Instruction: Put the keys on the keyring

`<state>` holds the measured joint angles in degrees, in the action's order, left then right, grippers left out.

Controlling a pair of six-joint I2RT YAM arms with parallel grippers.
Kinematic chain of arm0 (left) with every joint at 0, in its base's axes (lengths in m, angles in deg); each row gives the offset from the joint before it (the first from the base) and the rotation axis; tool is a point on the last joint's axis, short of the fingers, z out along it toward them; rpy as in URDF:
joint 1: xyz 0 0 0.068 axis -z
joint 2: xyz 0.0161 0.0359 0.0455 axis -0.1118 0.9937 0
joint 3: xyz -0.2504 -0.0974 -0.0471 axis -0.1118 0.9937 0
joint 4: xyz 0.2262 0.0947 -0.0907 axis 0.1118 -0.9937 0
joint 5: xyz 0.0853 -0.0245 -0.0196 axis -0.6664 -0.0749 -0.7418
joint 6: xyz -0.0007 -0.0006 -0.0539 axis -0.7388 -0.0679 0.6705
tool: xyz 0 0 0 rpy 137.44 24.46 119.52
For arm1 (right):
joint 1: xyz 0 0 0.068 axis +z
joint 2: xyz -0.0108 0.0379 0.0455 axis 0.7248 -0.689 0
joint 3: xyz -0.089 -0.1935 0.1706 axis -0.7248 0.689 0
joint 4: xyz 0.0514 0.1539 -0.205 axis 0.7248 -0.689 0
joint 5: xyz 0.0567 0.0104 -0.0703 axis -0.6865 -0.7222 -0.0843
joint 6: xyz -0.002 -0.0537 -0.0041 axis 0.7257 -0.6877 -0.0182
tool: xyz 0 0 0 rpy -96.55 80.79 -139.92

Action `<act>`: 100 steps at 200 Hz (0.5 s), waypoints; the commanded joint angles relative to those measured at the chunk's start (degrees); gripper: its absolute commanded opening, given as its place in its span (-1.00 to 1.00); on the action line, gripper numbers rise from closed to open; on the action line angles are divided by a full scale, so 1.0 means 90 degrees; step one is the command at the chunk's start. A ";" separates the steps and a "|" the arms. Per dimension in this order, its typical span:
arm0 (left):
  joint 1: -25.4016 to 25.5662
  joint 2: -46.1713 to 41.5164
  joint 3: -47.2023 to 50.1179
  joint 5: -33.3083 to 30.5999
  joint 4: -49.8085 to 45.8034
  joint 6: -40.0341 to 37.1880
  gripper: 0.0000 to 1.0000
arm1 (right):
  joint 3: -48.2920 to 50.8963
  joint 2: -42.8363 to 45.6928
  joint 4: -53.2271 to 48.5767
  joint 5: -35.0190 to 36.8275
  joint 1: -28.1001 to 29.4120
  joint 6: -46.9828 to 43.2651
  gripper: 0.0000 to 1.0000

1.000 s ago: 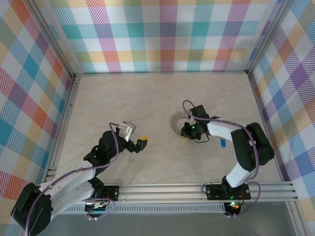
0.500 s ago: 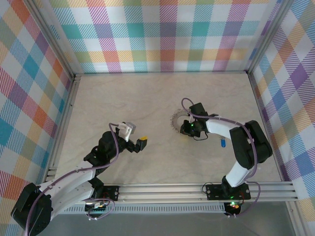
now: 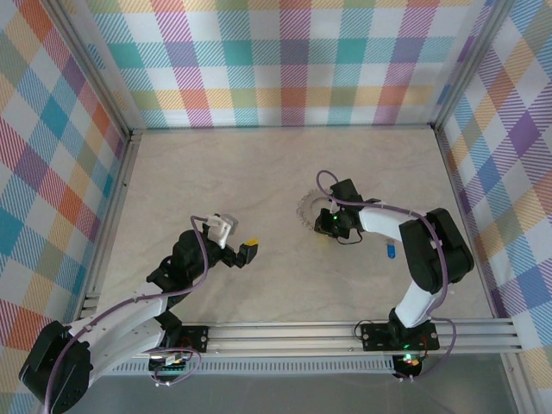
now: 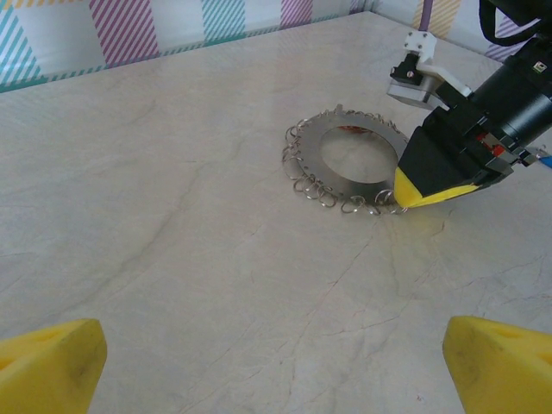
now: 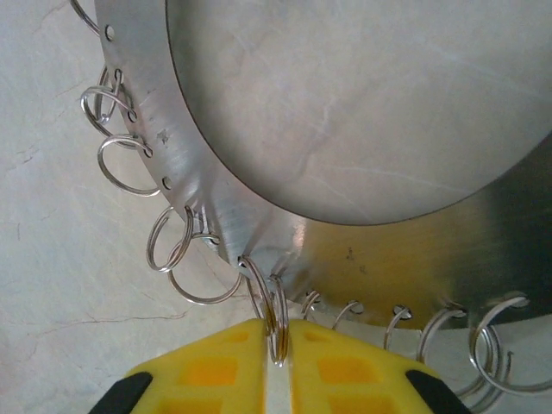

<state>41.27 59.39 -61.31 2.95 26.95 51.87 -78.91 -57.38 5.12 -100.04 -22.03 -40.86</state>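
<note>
At near-right edge of the metal disc, right gripper pinches one small keyring; left gripper stands wide open, empty, over bare table.

Table: pale beige, marble-veined top. Lying flat on it, right of centre: flat silvery metal ring plate, with small wire split rings threaded through holes along its outer edge. Small blue object lies near it.
</note>
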 commanded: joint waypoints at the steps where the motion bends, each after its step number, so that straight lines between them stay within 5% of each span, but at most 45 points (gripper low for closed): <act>1: 0.0074 -0.0071 0.0089 -0.0014 0.0176 -0.0088 1.00 | -0.0031 -0.0078 -0.0085 0.0200 0.0023 0.0053 -0.82; 77: 0.0092 0.0415 -0.0008 0.1377 0.0850 -0.0881 1.00 | -0.0091 0.1120 -0.0982 -0.0457 0.0041 0.1251 -0.94; 100: 0.0170 0.0775 -0.0202 0.1696 0.1145 -0.1053 0.86 | -0.0340 0.1308 -0.1662 -0.0640 0.0032 0.1730 -0.96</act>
<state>41.31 63.87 -61.01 13.09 31.70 45.25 -79.08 -47.79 -1.79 -102.34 -22.03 -32.03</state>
